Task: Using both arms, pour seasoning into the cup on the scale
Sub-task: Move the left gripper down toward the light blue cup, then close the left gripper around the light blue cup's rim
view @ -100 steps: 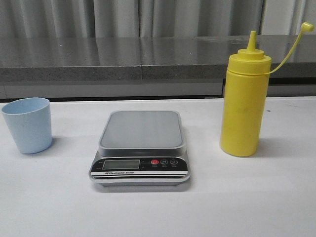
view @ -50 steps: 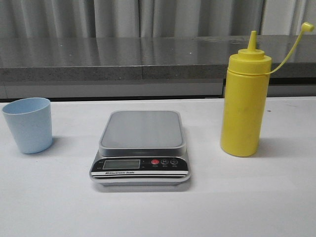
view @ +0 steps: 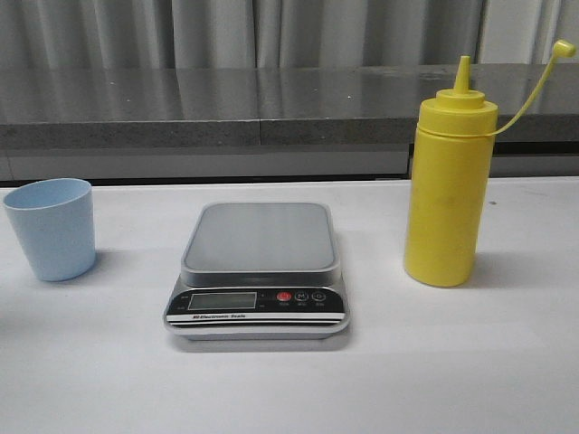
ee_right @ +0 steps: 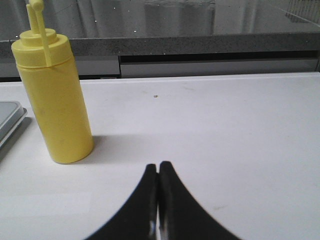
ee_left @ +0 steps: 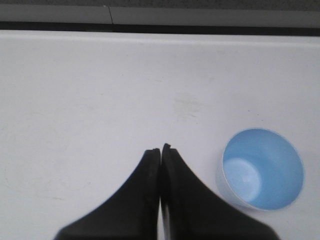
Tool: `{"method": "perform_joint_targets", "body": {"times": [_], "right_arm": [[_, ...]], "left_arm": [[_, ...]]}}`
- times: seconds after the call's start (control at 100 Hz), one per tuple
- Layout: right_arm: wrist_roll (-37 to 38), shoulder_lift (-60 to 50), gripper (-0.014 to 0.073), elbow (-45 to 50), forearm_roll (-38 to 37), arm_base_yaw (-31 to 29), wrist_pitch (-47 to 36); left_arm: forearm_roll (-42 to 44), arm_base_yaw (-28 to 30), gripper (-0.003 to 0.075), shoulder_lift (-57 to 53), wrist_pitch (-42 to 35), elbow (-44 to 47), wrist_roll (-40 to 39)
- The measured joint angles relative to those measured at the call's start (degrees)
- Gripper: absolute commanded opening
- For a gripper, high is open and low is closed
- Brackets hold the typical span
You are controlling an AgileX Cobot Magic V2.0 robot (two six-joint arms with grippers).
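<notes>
Left wrist view: empty cup [ee_left: 262,170].

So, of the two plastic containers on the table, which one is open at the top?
The pale blue cup, left of the scale: its mouth is wide open and it looks empty. The yellow squeeze bottle on the right ends in a narrow nozzle.

A bare test setup, more lab than kitchen. A plain white desk [view: 470,380] stands before a grey speckled stone ledge [view: 226,104], with pale pleated curtains [view: 271,32] behind it. The only kitchen-like items are a digital scale [view: 259,271], a blue cup [view: 52,228] and a yellow bottle [view: 446,181], standing well apart in a row.
</notes>
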Motion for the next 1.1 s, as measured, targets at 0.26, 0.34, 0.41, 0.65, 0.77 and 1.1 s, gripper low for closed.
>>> {"method": "perform_joint_targets", "body": {"times": [0.26,0.34,0.41,0.65,0.77,1.1], "right_arm": [[0.00,0.00,-0.0068,0.00,0.00,0.00,0.00],[0.00,0.00,-0.0068,0.00,0.00,0.00,0.00],[0.00,0.00,-0.0068,0.00,0.00,0.00,0.00],[0.00,0.00,-0.0068,0.00,0.00,0.00,0.00],[0.00,0.00,-0.0068,0.00,0.00,0.00,0.00],[0.00,0.00,-0.0068,0.00,0.00,0.00,0.00]], "left_arm": [[-0.03,0.00,-0.0019,8.53,1.53,-7.08,0.00],[-0.47,0.00,-0.0019,9.53,1.53,-7.62,0.00],[-0.80,0.00,-0.0018,9.98,1.65,-7.75,0.00],[-1.15,-1.95,0.0246,10.10,2.34,-7.87,2.75],[-1.60,-3.92,0.0542,10.10,2.38,-7.87,3.15],[-3.26,-5.11,0.0620,14.36,2.38,-7.90,3.17]]}}
